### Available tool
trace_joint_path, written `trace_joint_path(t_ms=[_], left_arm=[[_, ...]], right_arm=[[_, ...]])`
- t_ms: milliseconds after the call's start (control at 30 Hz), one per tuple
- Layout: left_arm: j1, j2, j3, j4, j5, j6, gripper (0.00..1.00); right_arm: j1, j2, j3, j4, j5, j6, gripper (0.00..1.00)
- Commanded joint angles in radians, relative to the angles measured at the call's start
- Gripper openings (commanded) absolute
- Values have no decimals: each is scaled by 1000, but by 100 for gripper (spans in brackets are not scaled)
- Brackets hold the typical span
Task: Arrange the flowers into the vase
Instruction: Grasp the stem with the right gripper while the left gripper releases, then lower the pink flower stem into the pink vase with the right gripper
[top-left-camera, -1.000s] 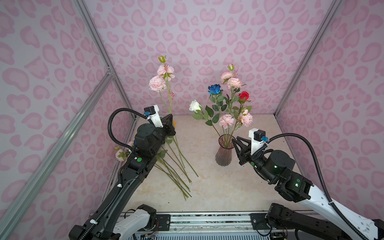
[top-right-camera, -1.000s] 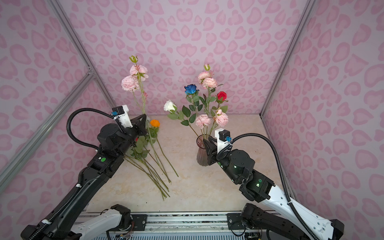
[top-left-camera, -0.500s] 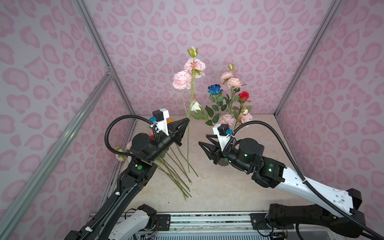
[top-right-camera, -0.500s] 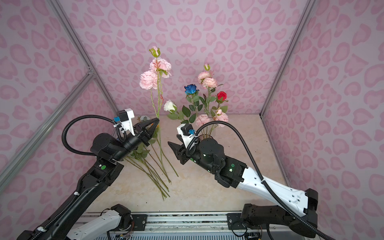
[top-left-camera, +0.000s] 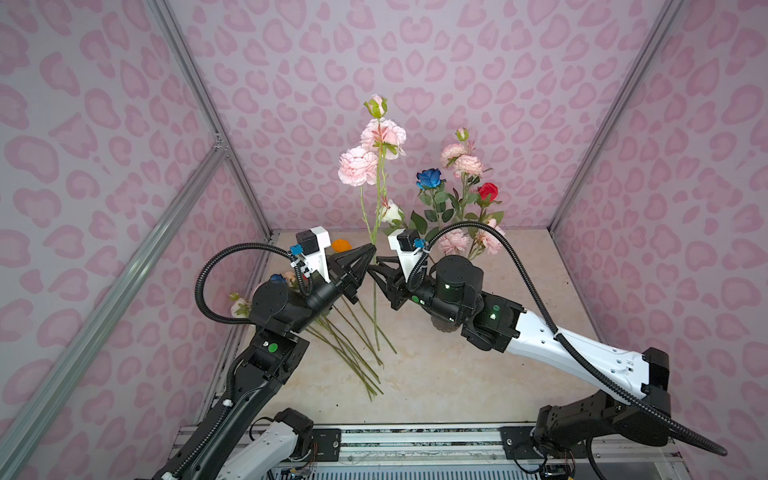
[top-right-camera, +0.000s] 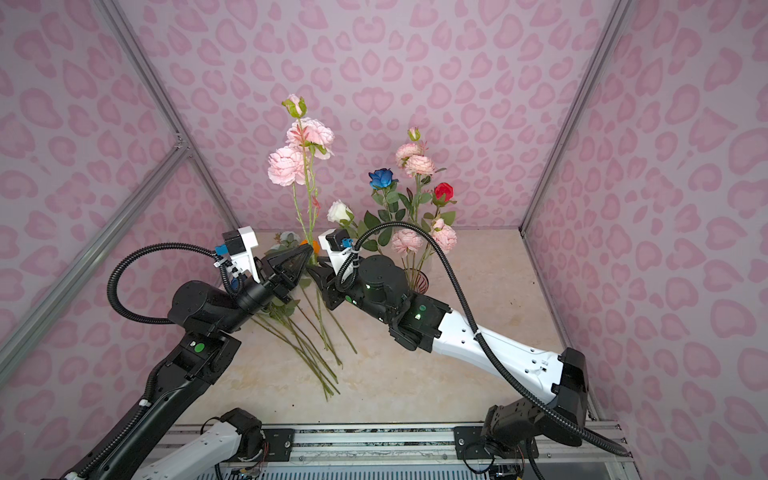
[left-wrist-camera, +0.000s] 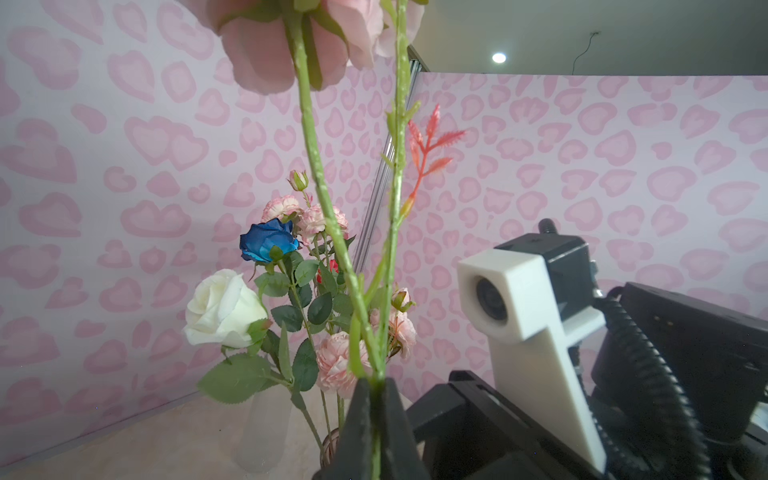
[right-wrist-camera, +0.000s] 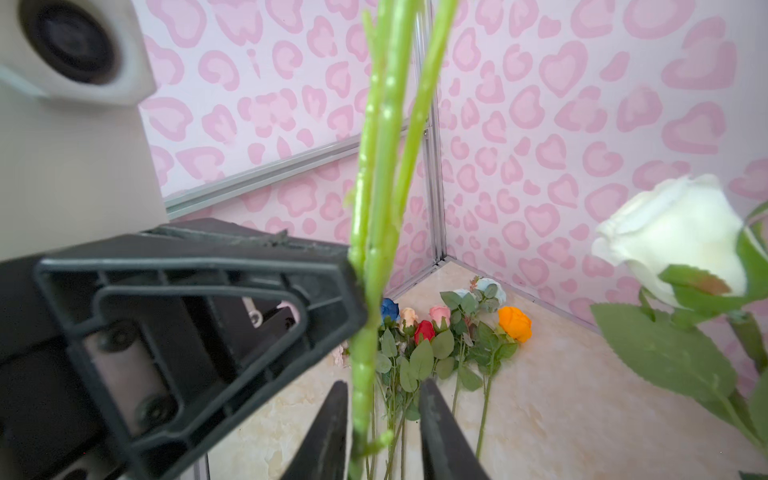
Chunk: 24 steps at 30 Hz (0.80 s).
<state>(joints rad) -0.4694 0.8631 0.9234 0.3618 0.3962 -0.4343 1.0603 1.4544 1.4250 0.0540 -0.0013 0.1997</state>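
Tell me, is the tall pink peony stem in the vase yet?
Out. The left gripper pinches the pink peony stem upright, apart from the vase, not in it.

1. Left arm (top-left-camera: 266, 361) rises from the table's (top-left-camera: 457, 374) front-left corner; left gripper (top-left-camera: 371, 250) clamps the stem (top-left-camera: 378, 199).
2. Right arm (top-left-camera: 561, 345) reaches from the front-right corner; right gripper (top-left-camera: 372, 270) straddles that stem, jaws slightly apart.

Pink walls (top-left-camera: 457, 50) printed with darker pink heart-like blotches close me in on three sides, joined at the corners by silver aluminium posts (top-left-camera: 195, 83). Under me lies a pale, marbled beige counter (top-left-camera: 436, 382), and above one wall's top edge a small round ceiling light (left-wrist-camera: 499, 57) glows.
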Motion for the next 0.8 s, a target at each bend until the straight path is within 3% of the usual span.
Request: trace_joint_path(t_ms=[0, 100, 133, 200, 267, 433, 667, 767], left_arm=[[0, -9, 0, 42, 12, -12, 4], [0, -15, 4, 12, -18, -12, 6], [0, -19, 7, -9, -42, -15, 16], [0, -25, 18, -50, -91, -12, 54], [2, -31, 36, -102, -149, -2, 76], [2, -59, 24, -138, -324, 5, 84], [21, -103, -20, -222, -806, -57, 84], [57, -63, -1, -339, -1023, -164, 87]], right_arm=[[1, 9, 9, 48, 7, 3, 12], [5, 2, 6, 49, 12, -18, 5], [8, -3, -1, 52, 21, -24, 4], [10, -14, -14, 59, 50, -34, 4], [12, -31, -28, 61, 80, -47, 4], [14, -100, -78, 80, 168, -90, 4], [14, -224, -119, 55, 287, -196, 4], [8, -281, -136, 46, 353, -255, 4]])
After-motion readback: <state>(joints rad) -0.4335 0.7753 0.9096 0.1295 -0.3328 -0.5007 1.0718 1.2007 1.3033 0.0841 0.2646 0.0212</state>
